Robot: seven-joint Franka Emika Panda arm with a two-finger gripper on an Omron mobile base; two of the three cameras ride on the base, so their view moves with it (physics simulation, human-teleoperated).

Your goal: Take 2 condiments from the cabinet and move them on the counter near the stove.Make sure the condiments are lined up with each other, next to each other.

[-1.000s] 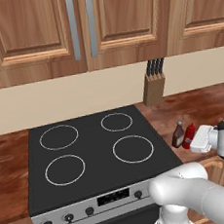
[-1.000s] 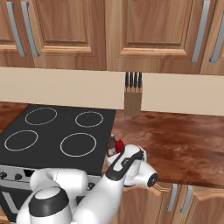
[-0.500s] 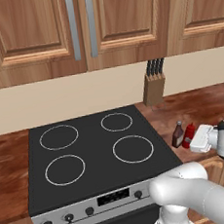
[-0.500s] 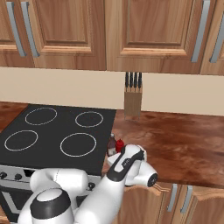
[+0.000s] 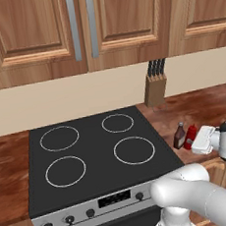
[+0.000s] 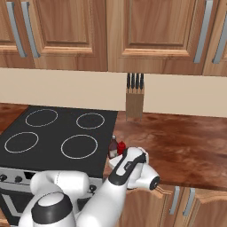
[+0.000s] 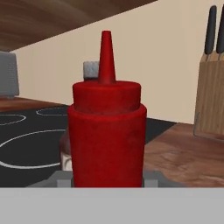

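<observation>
The red squeeze bottle [image 7: 107,135] stands upright on the surface [image 5: 203,108], just right of the stove [image 5: 95,156] and beside the dark brown sauce bottle [image 5: 179,136]; the tool [image 5: 203,141] looks closed around it — fingers barely visible, so that is a judgement; pulling away before fully letting go could tip it into its neighbour — spoiling the line-up
</observation>
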